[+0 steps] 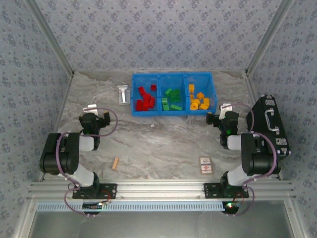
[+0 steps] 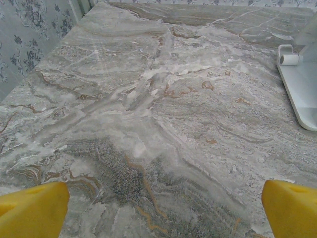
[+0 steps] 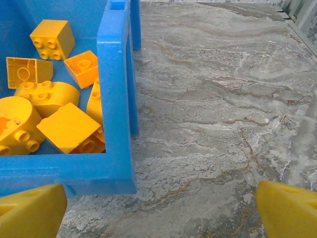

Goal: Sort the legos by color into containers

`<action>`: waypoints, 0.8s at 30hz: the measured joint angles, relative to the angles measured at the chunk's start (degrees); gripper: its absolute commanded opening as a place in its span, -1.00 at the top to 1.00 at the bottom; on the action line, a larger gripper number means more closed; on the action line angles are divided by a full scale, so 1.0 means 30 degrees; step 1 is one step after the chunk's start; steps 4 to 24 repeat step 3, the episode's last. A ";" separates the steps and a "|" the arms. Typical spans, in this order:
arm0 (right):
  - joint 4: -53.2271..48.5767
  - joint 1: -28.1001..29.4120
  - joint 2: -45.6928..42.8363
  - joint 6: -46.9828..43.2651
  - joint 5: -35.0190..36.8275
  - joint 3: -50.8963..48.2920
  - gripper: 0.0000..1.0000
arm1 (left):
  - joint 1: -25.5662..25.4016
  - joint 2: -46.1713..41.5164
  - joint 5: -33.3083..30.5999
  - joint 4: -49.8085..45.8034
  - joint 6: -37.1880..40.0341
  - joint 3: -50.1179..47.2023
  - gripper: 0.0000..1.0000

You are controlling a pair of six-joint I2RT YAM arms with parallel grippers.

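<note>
Top view: blue bin [image 1: 172, 113] sits at 12 o'clock on the worktop [image 1: 163, 144]. Red bricks [image 1: 145, 100] are in its 9 o'clock compartment, green bricks [image 1: 171, 100] in the middle, yellow bricks [image 1: 199, 101] in the 3 o'clock one. No loose bricks on the worktop. Left tool [image 1: 96, 113] is at 9 o'clock, right tool [image 1: 220, 113] at 3 o'clock, just off the bin's corner. Stick [image 1: 115, 163] at 7, card [image 1: 205, 165] at 5, black case [image 1: 270, 126] at the 3 o'clock edge.

Left wrist: yellow fingertips [image 2: 32, 210] spread wide, nothing held, bare worktop between. White bracket [image 2: 302, 84] at 2 o'clock.

Right wrist: fingertips [image 3: 287, 208] also wide apart and empty. Bin corner with yellow bricks at 10 o'clock.
</note>
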 measured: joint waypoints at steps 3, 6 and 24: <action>0.0000 0.0000 0.0000 -0.0007 0.0036 0.0000 -0.99 | 0.0000 0.0000 0.0000 0.0000 0.0000 0.0000 -1.00; 0.0000 0.0000 0.0000 -0.0007 0.0036 0.0000 -0.99 | 0.0000 0.0000 0.0000 0.0000 0.0000 0.0000 -1.00; 0.0000 0.0000 0.0000 -0.0007 0.0036 0.0000 -0.99 | 0.0000 0.0000 0.0000 0.0000 0.0000 0.0000 -1.00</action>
